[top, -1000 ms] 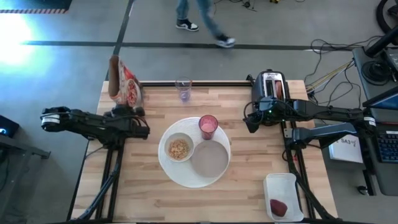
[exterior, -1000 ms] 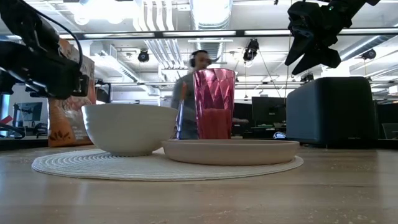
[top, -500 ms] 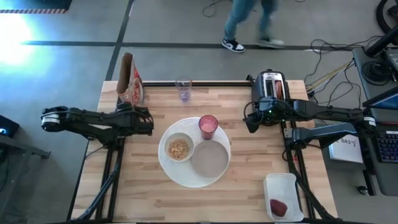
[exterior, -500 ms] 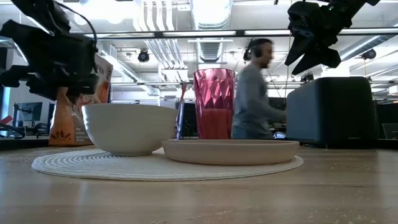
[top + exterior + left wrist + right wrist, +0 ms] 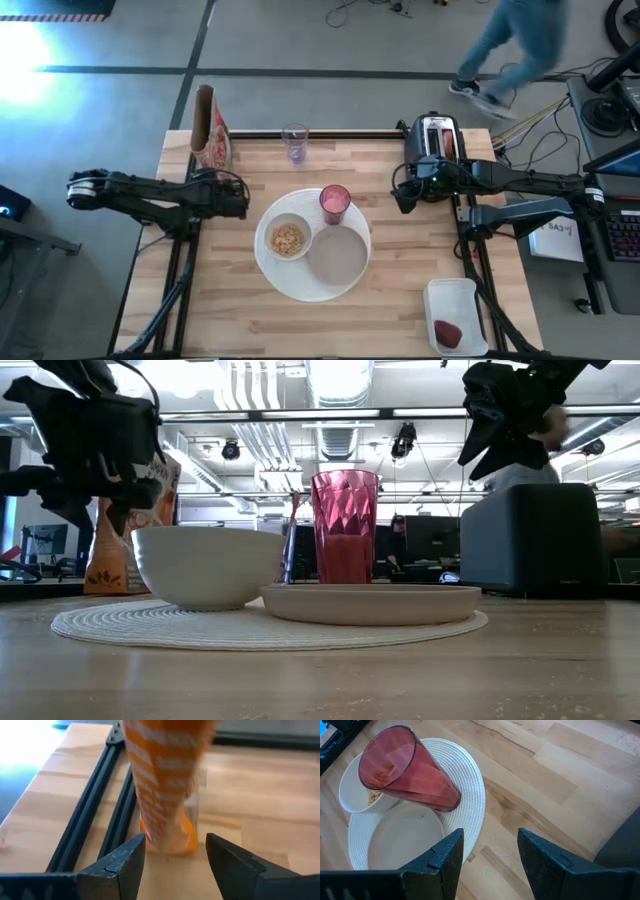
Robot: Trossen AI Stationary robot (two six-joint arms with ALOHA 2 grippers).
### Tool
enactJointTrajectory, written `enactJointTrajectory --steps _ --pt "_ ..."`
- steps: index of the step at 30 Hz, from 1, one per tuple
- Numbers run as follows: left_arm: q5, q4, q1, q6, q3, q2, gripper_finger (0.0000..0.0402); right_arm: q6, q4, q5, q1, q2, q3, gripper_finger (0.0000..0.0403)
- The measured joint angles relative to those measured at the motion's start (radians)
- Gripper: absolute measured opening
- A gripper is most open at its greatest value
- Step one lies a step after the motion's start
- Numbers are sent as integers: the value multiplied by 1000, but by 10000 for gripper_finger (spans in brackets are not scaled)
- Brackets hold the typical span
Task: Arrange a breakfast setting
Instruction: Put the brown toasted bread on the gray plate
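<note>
High cam looks straight down, low cam level at tabletop; both share the tumbler (image 5: 335, 203).

Grey concrete floor (image 5: 120, 40) crossed by a dark stripe, cables (image 5: 540, 85) trailing at right, a person (image 5: 510, 45) walked past the far side, ceiling ducts (image 5: 335, 385) and strip lights overhead.

Both grippers (image 5: 236, 198) (image 5: 400, 196) open, empty.

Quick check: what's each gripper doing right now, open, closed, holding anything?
Left gripper: open, holding nothing, just short of the orange cereal bag.
Right gripper: open, empty, beside the toaster.
</note>
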State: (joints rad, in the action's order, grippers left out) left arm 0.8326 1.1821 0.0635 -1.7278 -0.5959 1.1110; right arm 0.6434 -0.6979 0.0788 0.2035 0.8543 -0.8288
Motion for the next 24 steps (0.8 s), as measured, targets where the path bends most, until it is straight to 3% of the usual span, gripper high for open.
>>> enactJointTrajectory --steps 12,20,24 --pt "-224 37 -42 167 -75 0 193 0 0 0 0 0 0 176" --pt "-219 -52 -246 212 -127 0 193 0 0 0 0 0 0 176" --pt "-148 -174 -383 227 -126 0 194 0 0 0 0 0 0 176"
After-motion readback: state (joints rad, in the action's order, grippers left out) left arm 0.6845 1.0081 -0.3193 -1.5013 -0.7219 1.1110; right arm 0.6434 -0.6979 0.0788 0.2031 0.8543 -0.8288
